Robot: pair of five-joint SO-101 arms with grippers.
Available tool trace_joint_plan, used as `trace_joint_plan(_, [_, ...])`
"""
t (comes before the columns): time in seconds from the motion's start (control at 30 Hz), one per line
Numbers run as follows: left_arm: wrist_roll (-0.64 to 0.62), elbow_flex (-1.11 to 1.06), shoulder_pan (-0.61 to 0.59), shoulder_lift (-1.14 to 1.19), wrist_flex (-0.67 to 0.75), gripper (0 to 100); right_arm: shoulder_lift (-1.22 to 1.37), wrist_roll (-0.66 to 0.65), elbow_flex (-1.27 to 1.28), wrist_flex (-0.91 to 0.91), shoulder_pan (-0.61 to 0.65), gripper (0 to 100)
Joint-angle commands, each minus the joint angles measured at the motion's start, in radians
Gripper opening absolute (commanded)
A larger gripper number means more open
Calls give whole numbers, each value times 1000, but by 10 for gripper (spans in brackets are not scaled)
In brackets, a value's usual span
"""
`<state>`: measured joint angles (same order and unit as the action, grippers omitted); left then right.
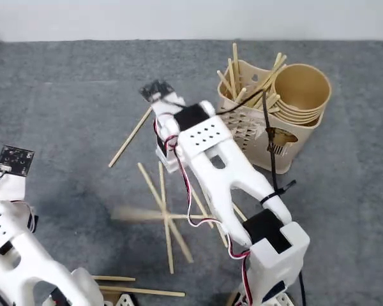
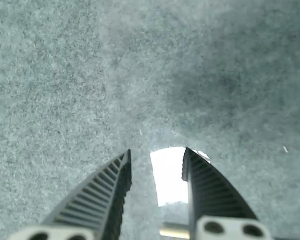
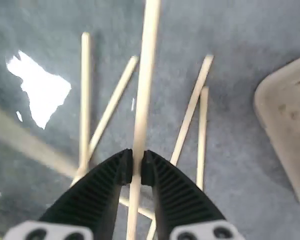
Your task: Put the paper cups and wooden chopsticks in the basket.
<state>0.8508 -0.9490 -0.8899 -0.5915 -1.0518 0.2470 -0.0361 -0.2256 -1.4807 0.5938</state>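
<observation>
A beige basket stands at the back right with stacked paper cups and several wooden chopsticks standing in it. My right gripper is shut on one chopstick, which it holds above the mat. In the high view this gripper hangs left of the basket, over a heap of loose chopsticks. My left gripper is open over bare grey mat with nothing between its fingers. Its arm sits at the front left.
More chopsticks lie on the grey mat: one slanted left of the right arm, and two near the front edge beside the left arm's base. A basket corner shows in the right wrist view.
</observation>
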Motion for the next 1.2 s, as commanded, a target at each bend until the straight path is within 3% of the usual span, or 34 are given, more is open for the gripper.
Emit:
trace_joint_plan(0.0, [3,10,0,-41,23,159,-59,-8,-124,-7,-15,8])
trace_joint_plan(0.23, [3,8,-2,-40,23,159,-168,-9,-141,68,-16,8])
trace_joint_plan(0.43, [3,8,-2,-41,23,159,-165,-71,-135,-45,-8,8])
trace_joint_plan(0.73, [3,8,-2,-41,23,159,59,-69,-133,-143,-85,8])
trace_joint_plan(1.17, [3,8,-2,-40,23,159,348,-71,-135,15,-116,13])
